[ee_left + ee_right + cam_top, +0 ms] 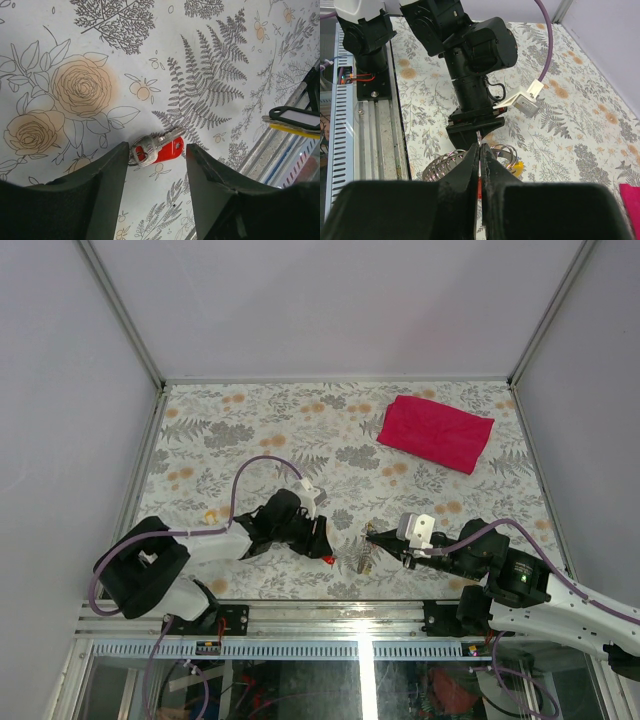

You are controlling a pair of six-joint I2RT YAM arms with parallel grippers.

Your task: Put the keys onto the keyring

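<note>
You see a floral tabletop (250, 430) carrying a red cloth (435, 432) upper right and a red key (159, 149) lower centre.

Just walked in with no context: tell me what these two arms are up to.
The left gripper sits open over a red key lying on the table, one finger each side, not yet gripping it. The right gripper is shut on the keyring, holding it beside. That key is not on the ring yet.

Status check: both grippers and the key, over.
Left gripper open, straddling the red key. Right gripper shut on the keyring. Red cloth far back, out of the way.
</note>
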